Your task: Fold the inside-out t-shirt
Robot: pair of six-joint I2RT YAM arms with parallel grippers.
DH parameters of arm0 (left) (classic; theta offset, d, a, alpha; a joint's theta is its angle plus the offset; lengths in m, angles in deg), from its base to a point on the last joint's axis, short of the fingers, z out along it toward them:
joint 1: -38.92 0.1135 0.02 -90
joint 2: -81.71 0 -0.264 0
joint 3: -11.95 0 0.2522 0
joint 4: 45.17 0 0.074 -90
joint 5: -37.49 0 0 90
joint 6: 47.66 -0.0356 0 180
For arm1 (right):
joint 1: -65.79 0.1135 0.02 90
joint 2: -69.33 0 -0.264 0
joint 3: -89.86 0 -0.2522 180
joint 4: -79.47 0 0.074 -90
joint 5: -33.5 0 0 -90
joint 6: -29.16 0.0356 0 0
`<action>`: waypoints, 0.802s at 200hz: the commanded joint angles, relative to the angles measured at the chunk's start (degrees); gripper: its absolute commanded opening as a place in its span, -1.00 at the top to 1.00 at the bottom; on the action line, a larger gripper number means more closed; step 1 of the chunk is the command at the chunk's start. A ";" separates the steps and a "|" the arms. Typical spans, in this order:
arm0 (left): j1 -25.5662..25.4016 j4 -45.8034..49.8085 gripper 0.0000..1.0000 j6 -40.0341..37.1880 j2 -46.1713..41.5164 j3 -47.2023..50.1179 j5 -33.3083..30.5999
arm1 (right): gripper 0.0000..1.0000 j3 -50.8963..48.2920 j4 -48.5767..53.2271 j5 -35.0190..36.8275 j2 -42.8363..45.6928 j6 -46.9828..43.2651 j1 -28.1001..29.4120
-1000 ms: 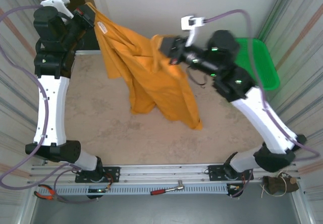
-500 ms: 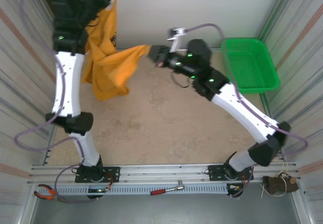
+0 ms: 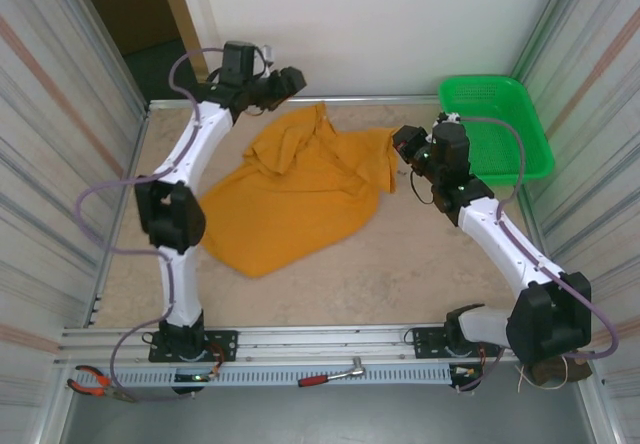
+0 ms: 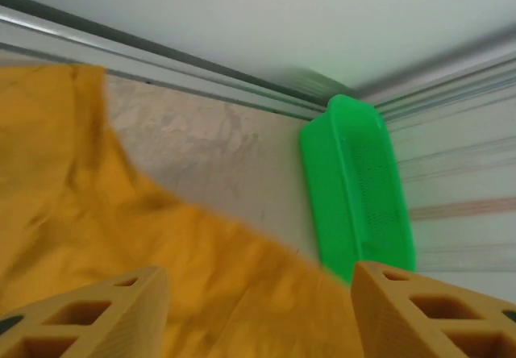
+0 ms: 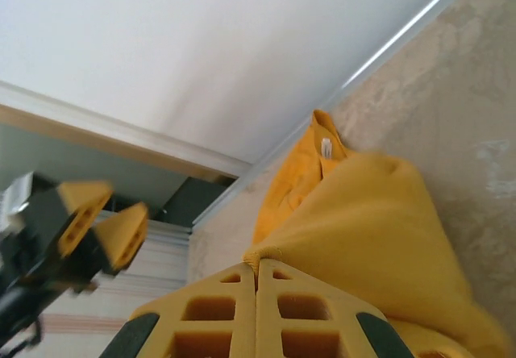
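The worktop (image 3: pixel 430 264) carries an orange t-shirt (image 3: pixel 300 189), which lies crumpled and spread out between the left hand (image 3: pixel 288 79) and the right hand (image 3: pixel 400 144). A green basket (image 3: pixel 497 124) sits just to the right of the right hand. The left hand hangs near the shirt's far edge, its fingers (image 4: pixel 89 318) apart and gripping nothing. The right hand is pressed together on a fold at the shirt's right corner.
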 commanded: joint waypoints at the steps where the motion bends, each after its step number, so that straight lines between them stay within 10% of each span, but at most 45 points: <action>1: 0.38 -3.44 -0.31 -7.29 -18.20 12.39 -8.94 | 1.00 0.92 -1.18 -1.24 2.02 -2.90 -0.40; 73: 5.65 -0.97 -0.30 3.86 -41.90 57.32 -28.63 | 1.00 2.52 3.34 -0.08 3.95 -8.01 -1.17; 160: 8.38 7.60 -0.30 16.87 -42.34 68.46 -37.85 | 1.00 2.79 3.96 0.36 3.89 -9.21 -1.87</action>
